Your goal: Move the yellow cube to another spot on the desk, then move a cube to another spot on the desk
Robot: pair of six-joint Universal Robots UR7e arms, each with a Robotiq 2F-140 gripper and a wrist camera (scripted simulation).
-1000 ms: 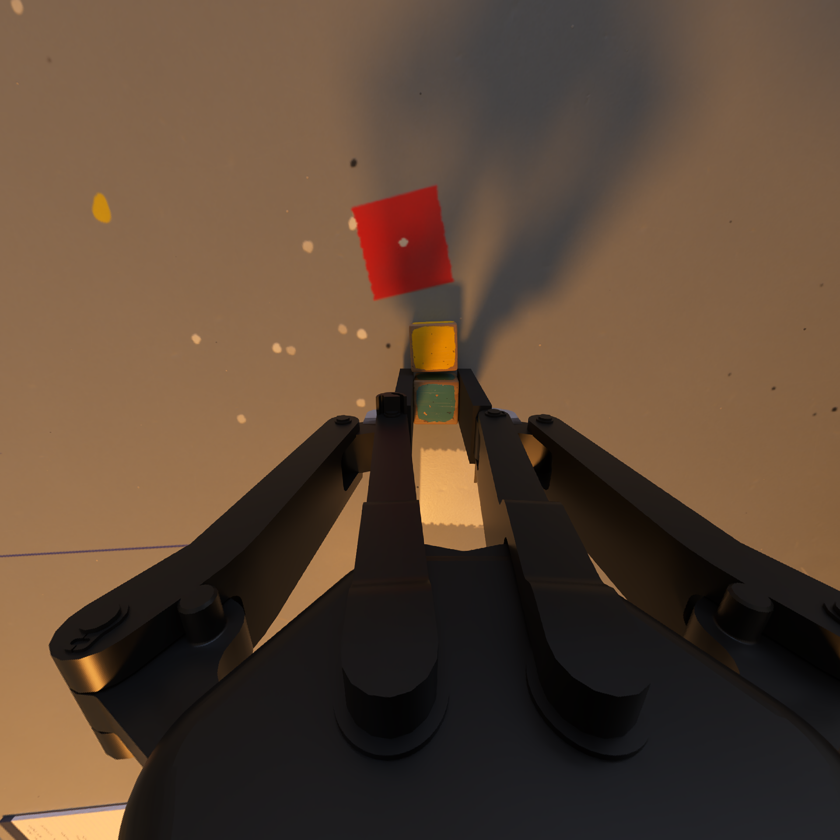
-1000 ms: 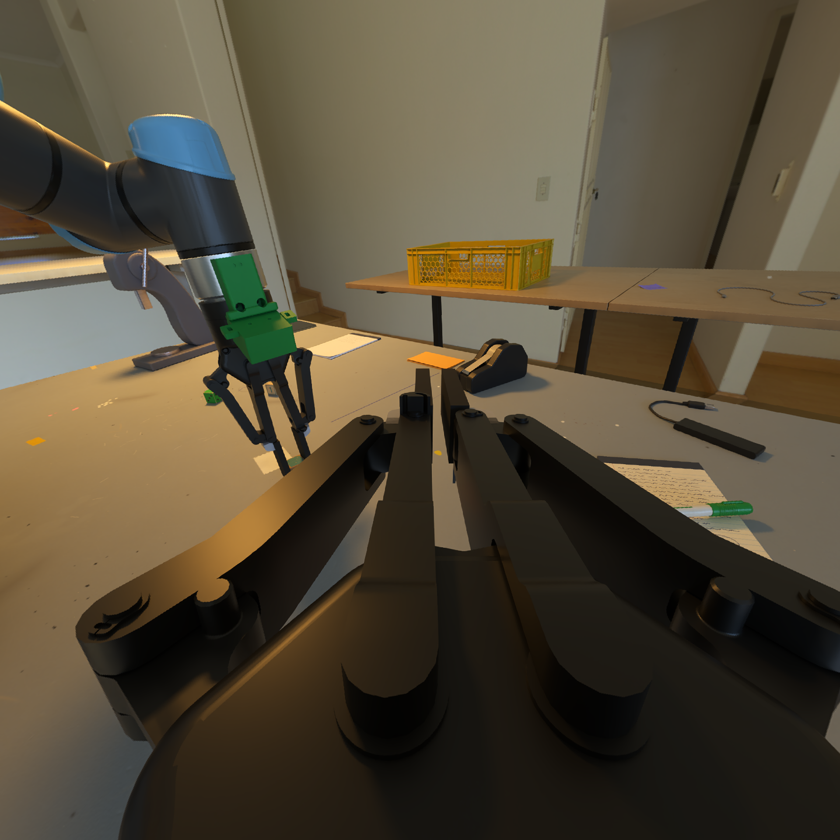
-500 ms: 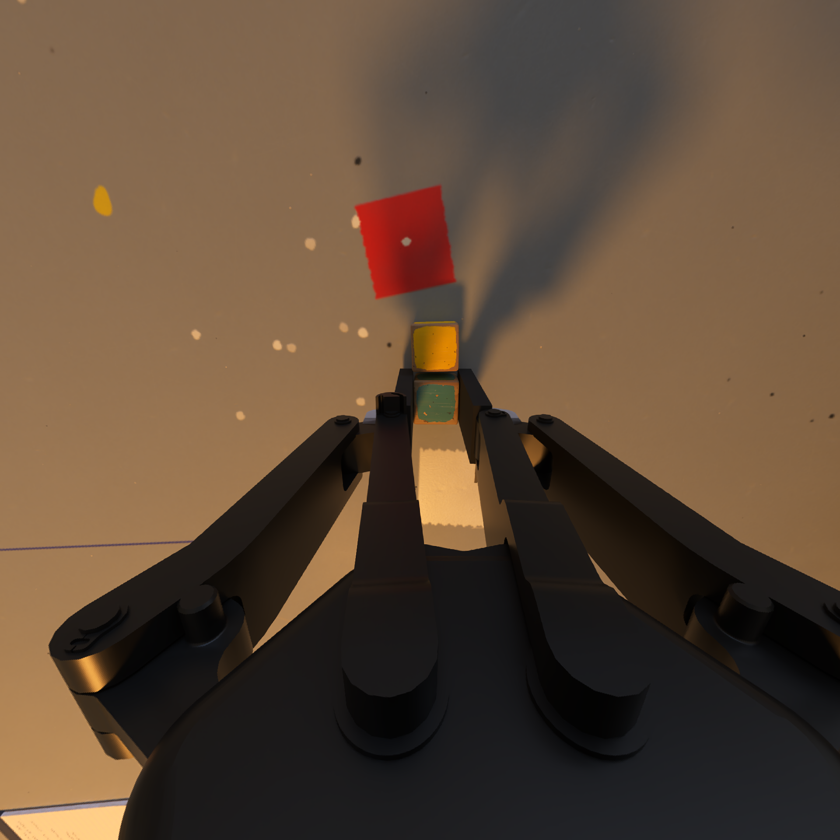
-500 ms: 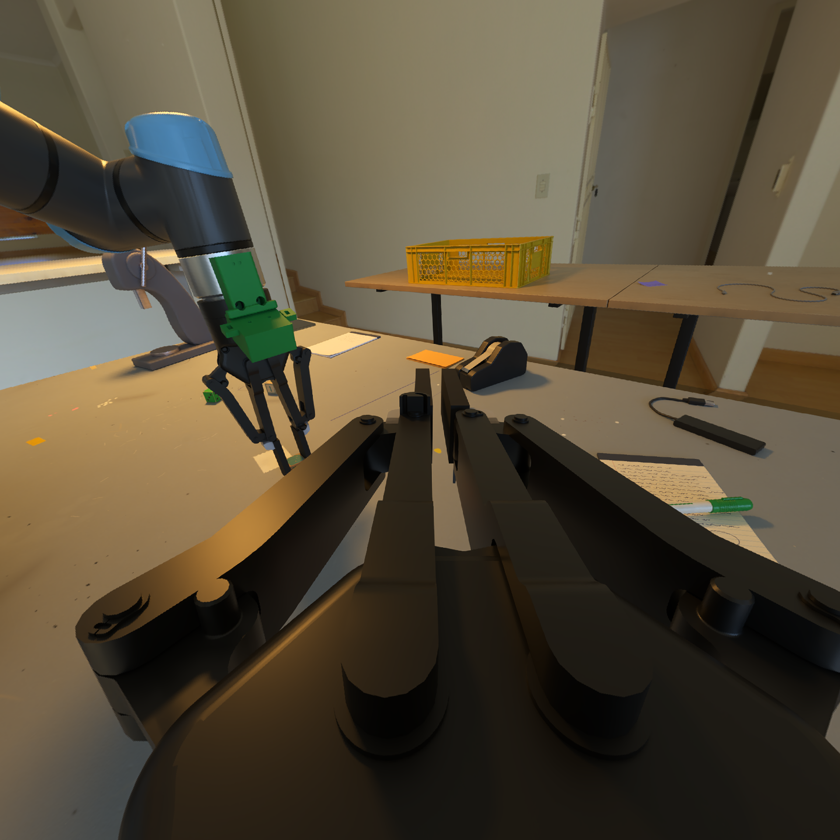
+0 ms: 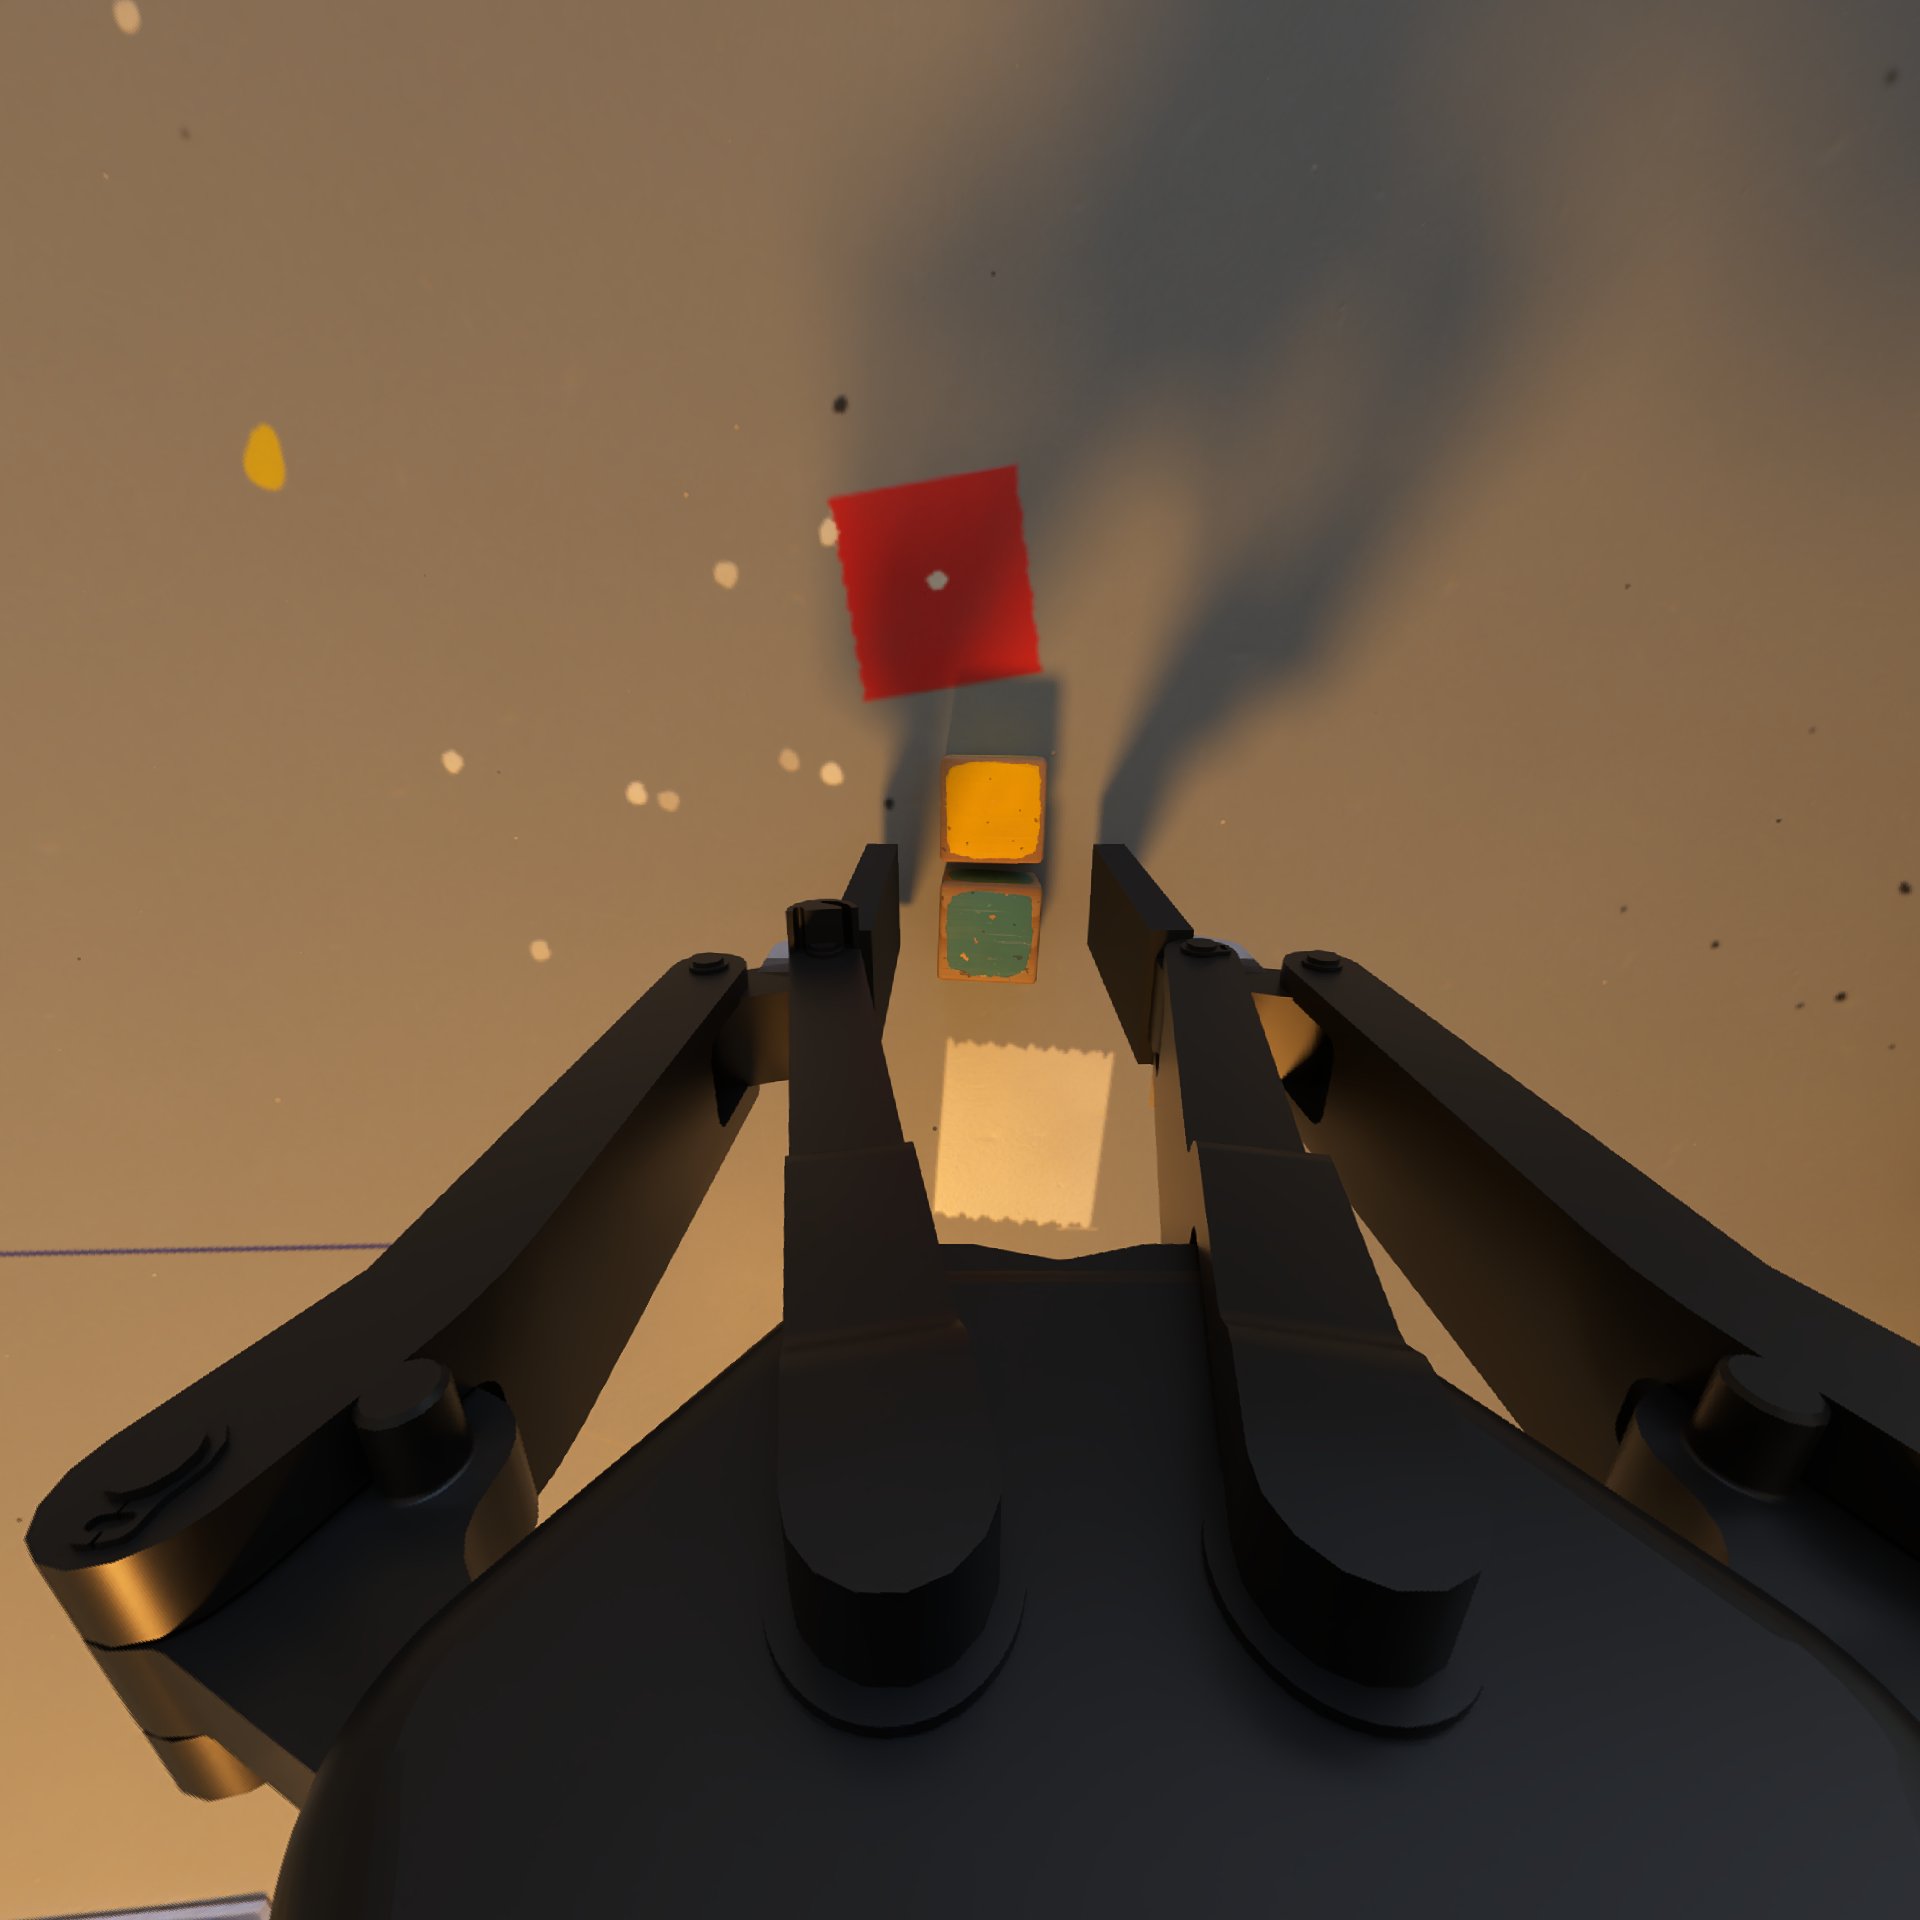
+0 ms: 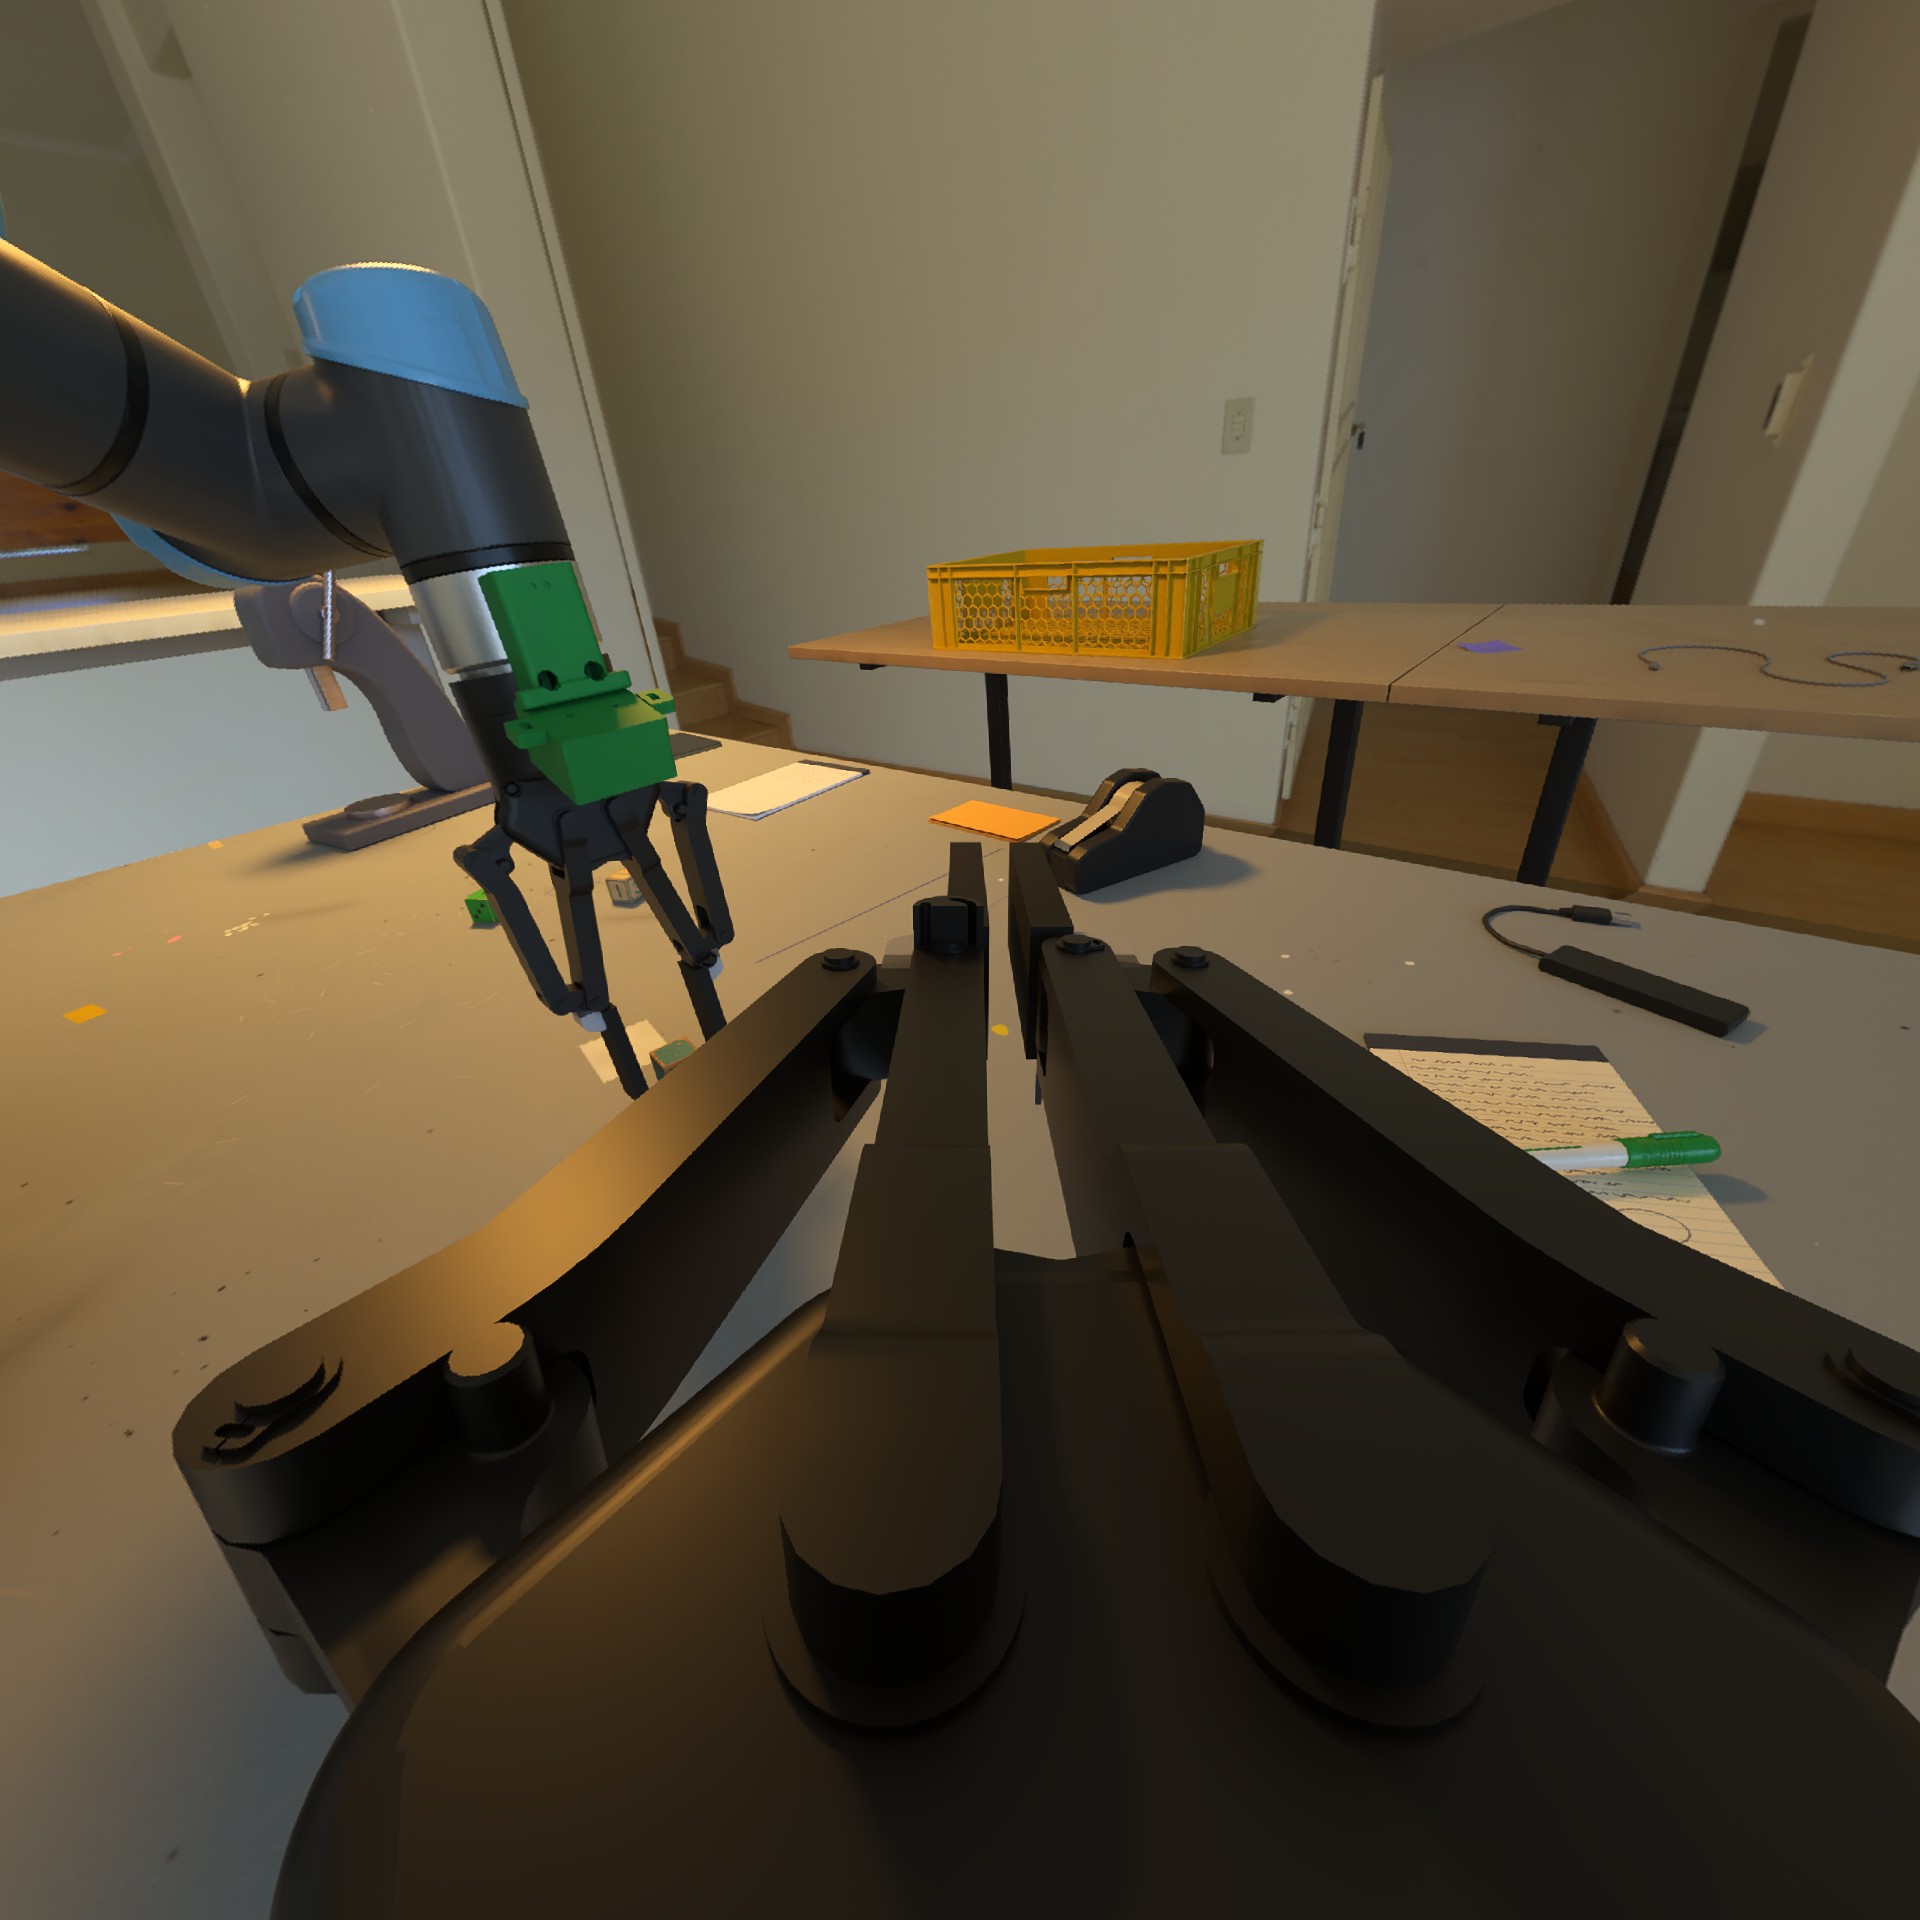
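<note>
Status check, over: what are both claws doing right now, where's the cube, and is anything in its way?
Left gripper open, fingers apart either side of the cube, not touching. Right gripper shut, empty, idle. Red square on desk just beyond the cube.

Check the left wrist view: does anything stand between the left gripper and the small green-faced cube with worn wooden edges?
Nothing visible does. The green-faced cube lies between the fingers of the open left gripper, with clear gaps either side. A yellow-faced cube sits just beyond it.
</note>
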